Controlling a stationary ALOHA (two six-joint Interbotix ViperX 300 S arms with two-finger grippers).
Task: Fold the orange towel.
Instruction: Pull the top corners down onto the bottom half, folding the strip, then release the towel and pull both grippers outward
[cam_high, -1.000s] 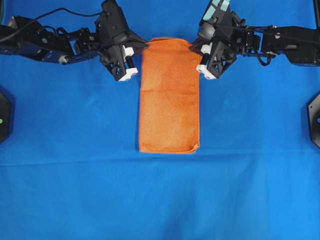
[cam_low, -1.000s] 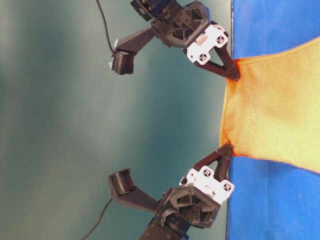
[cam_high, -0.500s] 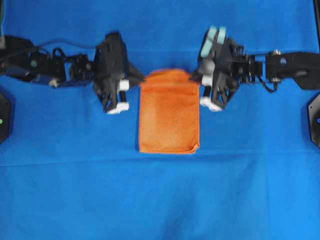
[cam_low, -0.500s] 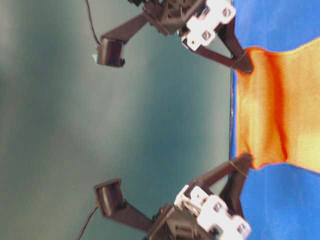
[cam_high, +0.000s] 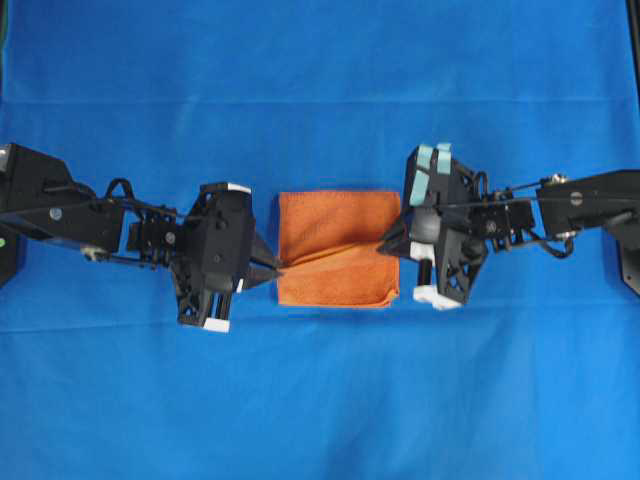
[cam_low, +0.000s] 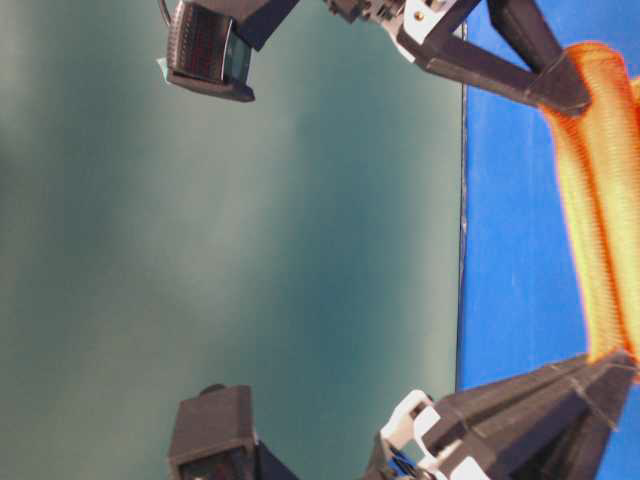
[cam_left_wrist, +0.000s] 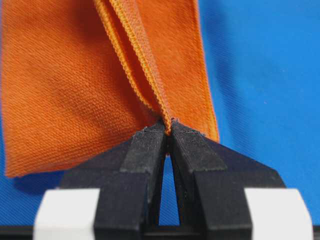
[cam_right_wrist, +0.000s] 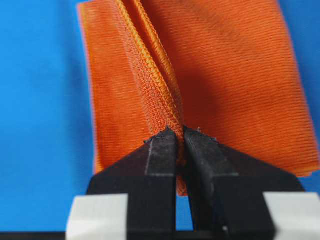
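The orange towel (cam_high: 335, 245) lies on the blue cloth at the centre of the overhead view, doubled into a small rectangle. Its upper layer is lifted and stretched between both grippers. My left gripper (cam_high: 277, 266) is shut on the towel's left edge; the wrist view shows the hem (cam_left_wrist: 150, 90) pinched at the fingertips (cam_left_wrist: 167, 126). My right gripper (cam_high: 385, 243) is shut on the right edge, with the hem (cam_right_wrist: 160, 85) held between its fingers (cam_right_wrist: 179, 134). In the table-level view the towel (cam_low: 600, 200) hangs as a taut band between the two grippers.
A blue cloth (cam_high: 320, 400) covers the whole table. Black arm bases sit at the left edge (cam_high: 8, 250) and right edge (cam_high: 630, 250) of the overhead view. The table's far edge (cam_low: 462, 250) meets a grey-green wall.
Both grippers have carried the towel's far edge toward the near edge, from the top of the overhead view to mid-table. The visible towel has shortened from a long strip to a small rectangle.
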